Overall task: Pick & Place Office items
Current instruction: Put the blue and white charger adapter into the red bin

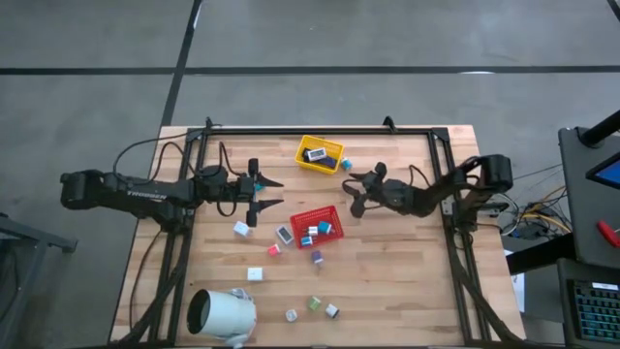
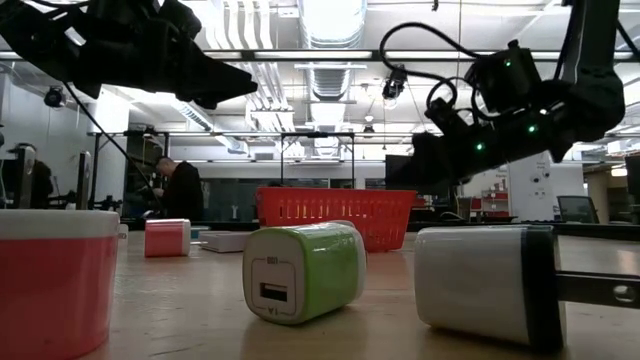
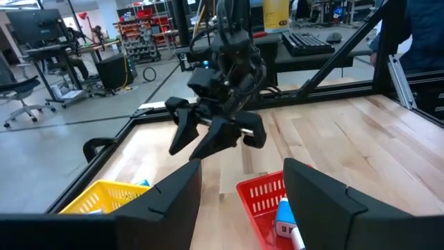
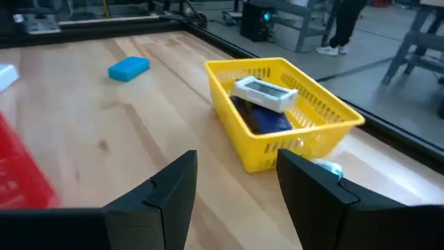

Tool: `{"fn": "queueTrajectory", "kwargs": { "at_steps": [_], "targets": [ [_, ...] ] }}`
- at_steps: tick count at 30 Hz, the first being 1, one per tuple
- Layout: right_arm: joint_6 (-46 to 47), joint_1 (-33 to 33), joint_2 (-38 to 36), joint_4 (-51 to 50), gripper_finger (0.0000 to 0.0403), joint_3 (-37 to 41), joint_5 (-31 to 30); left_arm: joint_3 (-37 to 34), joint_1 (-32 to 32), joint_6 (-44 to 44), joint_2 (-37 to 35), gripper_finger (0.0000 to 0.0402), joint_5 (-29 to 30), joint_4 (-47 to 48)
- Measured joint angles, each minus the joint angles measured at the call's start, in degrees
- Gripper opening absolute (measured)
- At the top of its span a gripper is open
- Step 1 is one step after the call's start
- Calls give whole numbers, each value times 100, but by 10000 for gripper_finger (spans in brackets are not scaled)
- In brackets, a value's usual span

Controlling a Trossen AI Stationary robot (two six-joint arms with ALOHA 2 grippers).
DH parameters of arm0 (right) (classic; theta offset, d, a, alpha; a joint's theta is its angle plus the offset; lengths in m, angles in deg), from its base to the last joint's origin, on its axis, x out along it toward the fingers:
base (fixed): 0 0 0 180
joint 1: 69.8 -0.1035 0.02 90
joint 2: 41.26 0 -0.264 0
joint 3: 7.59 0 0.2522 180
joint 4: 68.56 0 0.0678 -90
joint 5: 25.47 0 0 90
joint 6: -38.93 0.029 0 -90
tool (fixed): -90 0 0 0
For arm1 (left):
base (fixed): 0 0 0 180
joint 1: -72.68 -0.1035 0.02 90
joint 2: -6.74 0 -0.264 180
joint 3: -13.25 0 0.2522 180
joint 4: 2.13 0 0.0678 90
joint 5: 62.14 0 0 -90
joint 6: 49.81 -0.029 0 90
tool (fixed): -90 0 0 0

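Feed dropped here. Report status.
Left claw open, empty, beside red tray. Right claw open, empty. Small pieces scattered on table. Nothing blocking.

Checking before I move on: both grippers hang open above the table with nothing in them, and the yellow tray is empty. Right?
Not quite. The left gripper and right gripper do hang open and hold nothing, but the yellow tray is not empty. The right wrist view shows a white piece lying on a dark navy one inside it.

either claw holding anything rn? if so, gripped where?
Nothing held. Left claw and right claw both hang open and empty above the table, on either side of the red tray.
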Motion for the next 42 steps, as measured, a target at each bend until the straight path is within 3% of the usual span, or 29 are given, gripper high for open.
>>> {"fn": "queueTrajectory", "kwargs": {
  "at_steps": [4, 18, 42],
  "targets": [
    [57, 117, 151, 3, 196, 6, -254, 0, 0, 17, 0, 206, 0, 2],
    [313, 454, 467, 88, 196, 9, -251, 0, 0, 17, 0, 206, 0, -5],
    [251, 1298, 501, -463, 196, -578, 551, 0, 0, 15, 0, 206, 0, -7]
  ]
}}
